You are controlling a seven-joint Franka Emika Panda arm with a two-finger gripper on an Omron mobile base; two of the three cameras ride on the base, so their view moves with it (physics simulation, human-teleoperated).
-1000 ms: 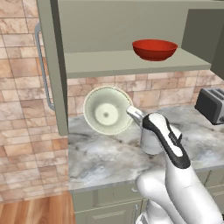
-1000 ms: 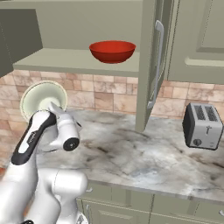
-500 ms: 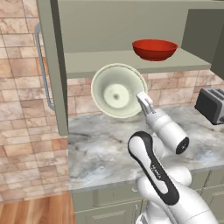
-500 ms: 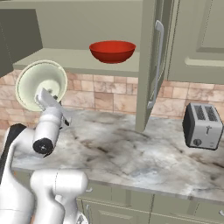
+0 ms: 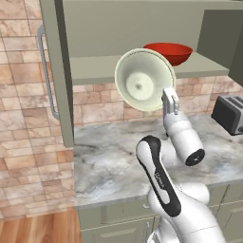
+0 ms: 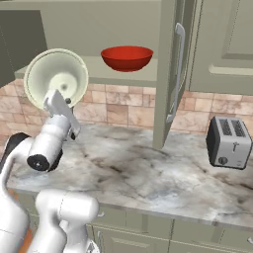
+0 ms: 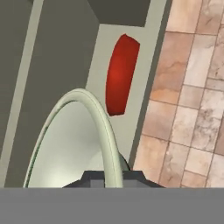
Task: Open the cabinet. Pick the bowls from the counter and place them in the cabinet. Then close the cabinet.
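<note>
The two-finger claw (image 5: 167, 96) is clamped shut on the rim of the round cream-white bowl (image 5: 144, 80). The bowl is held tipped on edge, its hollow facing back toward the base cameras. It hangs in the air above the grey-white marbled stone worktop (image 5: 114, 161), at the height of the plain green shelf (image 5: 92, 68) and in front of its front edge. In the right base view the same bowl (image 6: 56, 78) hangs in front of the left end of the shelf (image 6: 96, 69), with the claw (image 6: 55, 98) gripping its lower rim.

The large sage-green wall cabinet (image 5: 59, 71) is open. One raised-panel door with a long silver bar handle (image 5: 45, 71) stands swung out at the left in the left base view. The other door (image 6: 170, 74) stands edge-on in the right base view.

The glossy red round bowl (image 5: 170, 52) sits upright on the shelf, toward its right end, apart from the held bowl. In the hand view the cream-white rim (image 7: 103, 131) arcs up between the fingertips, with the red bowl (image 7: 119, 74) beyond it.

A silver two-slot toaster (image 6: 228, 142) stands on the worktop to the right, against the tan brick wall (image 5: 23, 109).
</note>
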